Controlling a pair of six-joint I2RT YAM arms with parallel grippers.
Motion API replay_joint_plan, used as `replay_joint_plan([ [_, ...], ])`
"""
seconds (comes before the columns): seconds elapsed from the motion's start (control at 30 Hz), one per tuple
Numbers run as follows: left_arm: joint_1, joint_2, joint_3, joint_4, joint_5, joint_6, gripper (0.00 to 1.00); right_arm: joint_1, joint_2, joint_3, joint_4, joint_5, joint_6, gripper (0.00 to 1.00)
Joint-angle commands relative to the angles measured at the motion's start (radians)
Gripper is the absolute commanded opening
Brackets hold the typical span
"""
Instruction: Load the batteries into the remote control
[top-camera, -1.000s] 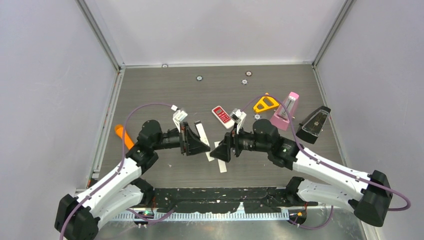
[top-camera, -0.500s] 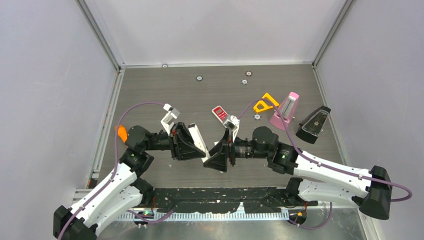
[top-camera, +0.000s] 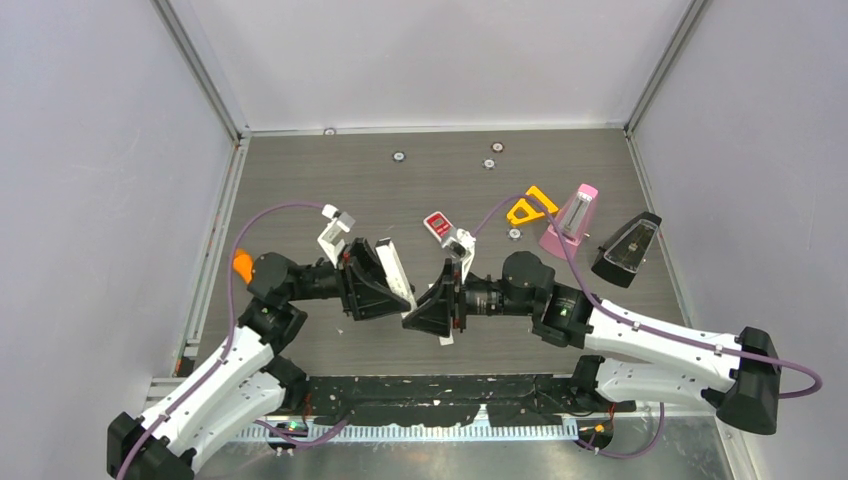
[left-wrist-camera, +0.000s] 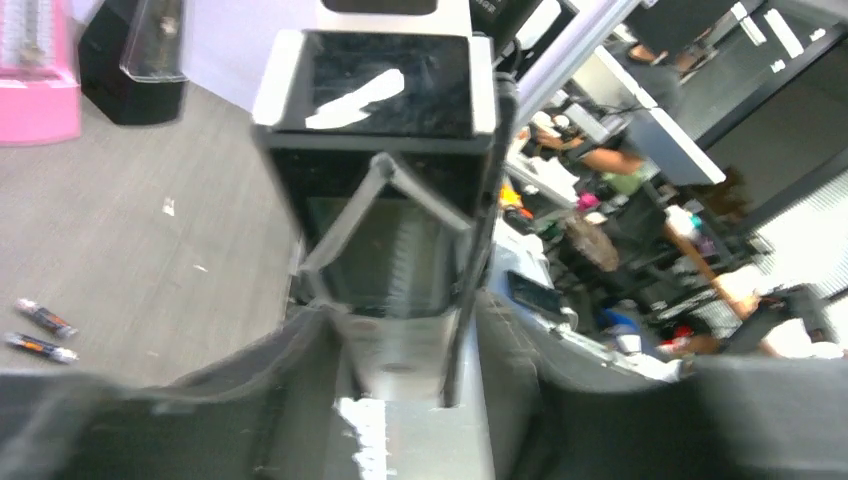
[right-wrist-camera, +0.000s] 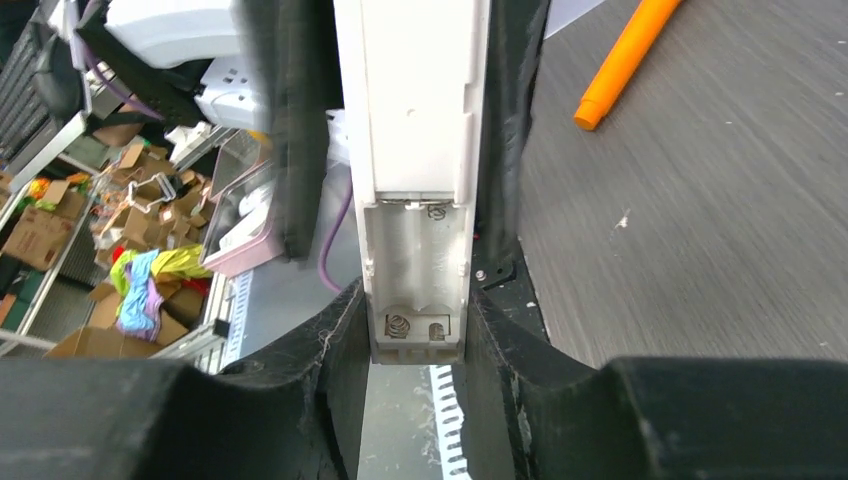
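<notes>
Remote (right-wrist-camera: 415, 150) lengthwise between both jaws (battery bay (right-wrist-camera: 416, 272) toward right)

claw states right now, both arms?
Left claw: letting go of the long white plastic remote control.
Right claw: closed on the same remote, at its open battery-compartment end.

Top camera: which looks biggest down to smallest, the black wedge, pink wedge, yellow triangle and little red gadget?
1. Black wedge and pink wedge: too alike to rank.
2. Yellow triangle.
3. Red gadget: smallest, though it looks partly hidden.
</notes>
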Motion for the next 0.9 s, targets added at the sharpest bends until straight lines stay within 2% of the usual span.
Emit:
replay_joint_plan([
  [0.0,-0.014,-0.048,0.017,-0.022,-0.073,0.041,0.67,0.002,0.012,0.035,-0.025,0.129,0.004,0.1],
  [0.07,-0.014,-0.085,-0.01,-0.079,-0.163,0.091,0.81,0.017,0.01,0.043,-0.08,0.195,-0.016,0.07],
  [0.13,-0.014,-0.124,-0.051,-0.142,-0.297,0.118,0.86,0.051,0.028,0.055,-0.117,0.277,-0.054,0.06],
  [0.3,-0.014,-0.177,-0.101,-0.313,-0.594,0.088,0.87,0.128,0.115,0.112,-0.22,0.569,-0.098,0.05],
  [0.43,-0.013,-0.191,-0.147,-0.32,-0.695,0.035,0.86,0.192,0.181,0.146,-0.266,0.761,-0.11,0.06],
  [0.7,-0.014,-0.135,-0.116,-0.415,-0.742,0.048,0.71,0.279,0.293,0.195,-0.293,0.9,-0.141,0.05],
  [0.8,-0.014,-0.101,-0.116,-0.399,-0.73,0.017,0.59,0.298,0.322,0.214,-0.301,0.937,-0.149,0.06],
  [0.87,-0.014,-0.078,-0.115,-0.392,-0.726,0.0,0.47,0.308,0.341,0.223,-0.303,0.939,-0.148,0.06],
])
